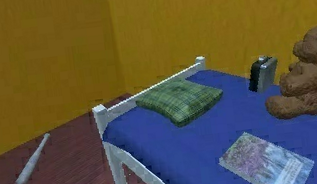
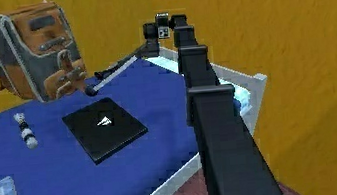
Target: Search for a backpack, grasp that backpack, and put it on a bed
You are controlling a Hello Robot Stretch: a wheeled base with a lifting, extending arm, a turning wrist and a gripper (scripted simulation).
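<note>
A grey and orange backpack (image 2: pixel 34 51) hangs tilted in the air at the arm side view's upper left, its lower edge over the far side of the blue bed (image 2: pixel 163 111). My arm reaches out over the bed, and the gripper (image 2: pixel 95 83) points its thin fingers at the backpack's lower right corner. It holds the backpack. In the forward view the bed (image 1: pixel 201 125) fills the lower right, with a white frame.
On the bed lie a green checked pillow (image 1: pixel 180 100), a brown teddy bear (image 1: pixel 308 72), a dark box (image 1: pixel 262 72), a magazine (image 1: pixel 266 159), a flat black square (image 2: pixel 104 131) and a small white and black thing (image 2: pixel 24 130). A bat (image 1: pixel 31 163) lies on the red-brown floor.
</note>
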